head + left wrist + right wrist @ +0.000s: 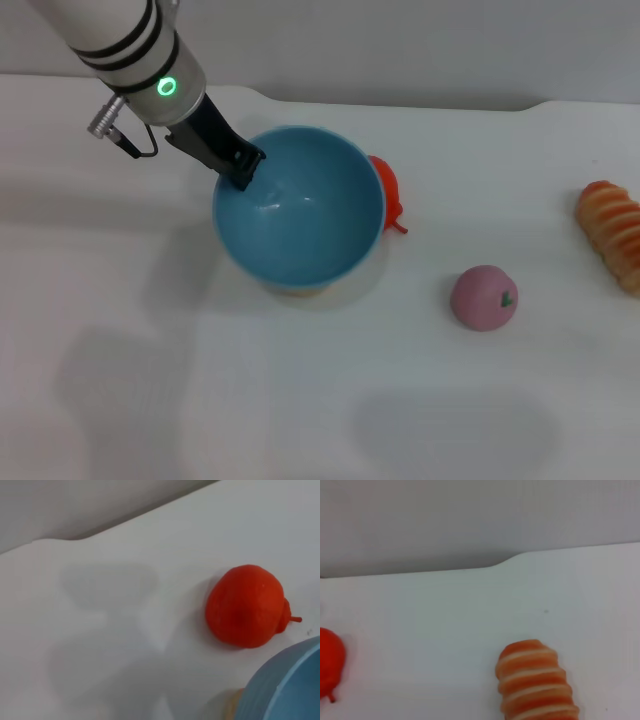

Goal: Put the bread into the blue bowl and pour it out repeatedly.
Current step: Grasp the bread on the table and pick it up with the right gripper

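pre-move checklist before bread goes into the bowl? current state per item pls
1. Left gripper on the blue bowl rim: ok, fingers at the rim's far-left edge.
2. Bowl empty: ok, nothing inside.
3. Bowl lifted or resting: lifted.
4. Bread free to pick: ok, lying on the white table at the far right, ungripped.
5. Right gripper ready: cannot tell, not in view.
6. Path from bread to bowl: not ok, pink toy fruit and red toy fruit sit between.

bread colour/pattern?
Golden-orange bread with pale cream spiral ridges; clearest in the right wrist view.
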Available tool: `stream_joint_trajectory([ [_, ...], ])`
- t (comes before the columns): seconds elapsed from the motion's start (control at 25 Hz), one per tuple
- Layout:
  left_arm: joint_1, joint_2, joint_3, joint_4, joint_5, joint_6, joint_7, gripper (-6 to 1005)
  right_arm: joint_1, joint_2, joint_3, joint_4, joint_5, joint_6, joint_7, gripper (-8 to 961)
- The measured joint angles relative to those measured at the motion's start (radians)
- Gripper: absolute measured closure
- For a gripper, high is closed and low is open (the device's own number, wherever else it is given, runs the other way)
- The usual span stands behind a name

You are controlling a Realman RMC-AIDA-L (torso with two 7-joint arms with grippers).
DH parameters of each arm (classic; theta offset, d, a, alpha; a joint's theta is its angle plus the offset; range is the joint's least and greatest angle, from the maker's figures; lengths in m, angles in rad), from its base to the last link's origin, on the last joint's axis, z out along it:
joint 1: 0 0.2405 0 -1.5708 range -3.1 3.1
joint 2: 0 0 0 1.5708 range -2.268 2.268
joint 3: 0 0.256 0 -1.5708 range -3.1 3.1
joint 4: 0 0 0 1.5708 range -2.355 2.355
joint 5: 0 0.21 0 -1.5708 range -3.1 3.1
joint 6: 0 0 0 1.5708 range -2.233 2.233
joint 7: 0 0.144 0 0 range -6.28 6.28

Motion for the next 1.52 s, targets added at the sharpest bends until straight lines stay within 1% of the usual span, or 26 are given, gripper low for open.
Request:
stream_joint_trajectory([
  [0.24,-0.003,-0.003,0.017,0.001,-0.001,0.009,0.000,986,0.083,0.017,-0.006,0.121,-0.123,0.107,0.000,399],
  [0.28,-0.004,-0.003,0.017,0.001,-0.003,0.011,0.000,986,0.106,0.018,-0.007,0.165,-0.151,0.138,0.000,401],
  [0.32,-0.004,-0.003,0.017,0.001,-0.003,0.011,0.000,986,0.106,0.018,-0.007,0.165,-0.151,0.138,0.000,403],
  [0.44,-0.004,-0.004,0.017,0.002,-0.004,0.014,0.000,987,0.140,0.018,-0.009,0.231,-0.199,0.192,0.001,409],
  [0.6,-0.005,-0.005,0.017,0.002,-0.004,0.015,0.000,987,0.156,0.018,-0.016,0.297,-0.215,0.264,0.001,418],
  [0.8,-0.009,-0.005,0.016,0.002,-0.005,0.016,-0.001,986,0.155,0.020,-0.019,0.313,-0.216,0.287,0.001,428],
  [0.92,-0.012,-0.005,0.016,0.002,-0.006,0.015,-0.001,986,0.141,0.020,-0.016,0.297,-0.207,0.284,0.001,435],
  [1.08,-0.024,-0.005,0.015,0.002,-0.006,0.009,-0.001,986,0.101,0.020,-0.014,0.229,-0.139,0.249,-0.002,443],
  [1.2,-0.037,-0.007,0.016,0.001,-0.006,0.005,-0.002,986,0.058,0.022,-0.025,0.145,-0.046,0.210,-0.023,577],
  [1.36,-0.059,-0.013,0.046,-0.029,-0.037,-0.020,-0.012,987,-0.003,0.030,-0.075,0.010,0.115,0.152,-0.101,611],
  [1.52,-0.092,-0.015,0.102,-0.099,-0.099,-0.046,-0.014,987,-0.044,0.028,-0.143,-0.084,0.272,0.130,-0.158,648],
])
